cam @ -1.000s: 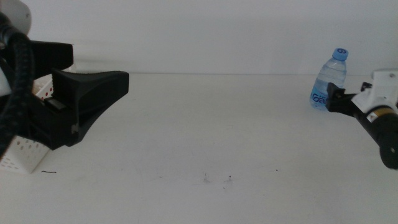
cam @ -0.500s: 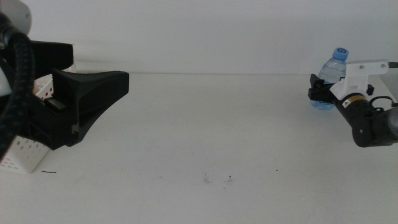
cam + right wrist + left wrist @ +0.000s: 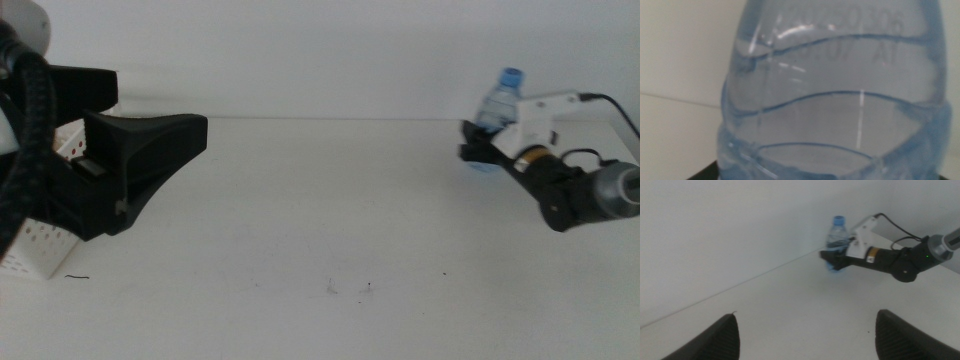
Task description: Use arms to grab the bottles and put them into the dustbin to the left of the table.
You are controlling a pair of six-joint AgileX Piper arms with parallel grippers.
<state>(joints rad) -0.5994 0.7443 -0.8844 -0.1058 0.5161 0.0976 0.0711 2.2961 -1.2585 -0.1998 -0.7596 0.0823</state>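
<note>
One bottle only in our views: the clear blue-capped water bottle (image 3: 492,118), far right of the table (image 3: 320,220). Near to far as we read it.

Near left: left gripper (image 3: 135,165) waits beside the dustbin (image 3: 40,245), jaws spread wide, nothing betw them.

Mid table: bare white top, a few dark specks near the front.

Far right: right gripper (image 3: 478,152) has its jaws round the lower body of the bottle, closed on it. Bottle tilts a little; can't tell if its base touches the table. Right wrist cam is filled w/ ribbed clear plastic.

Handling, our guess: thin PET, light, smooth and crushable; ribs give some purchase. Best hold is mid-body on the ribs w/ moderate squeeze, not the tapered neck.
</note>
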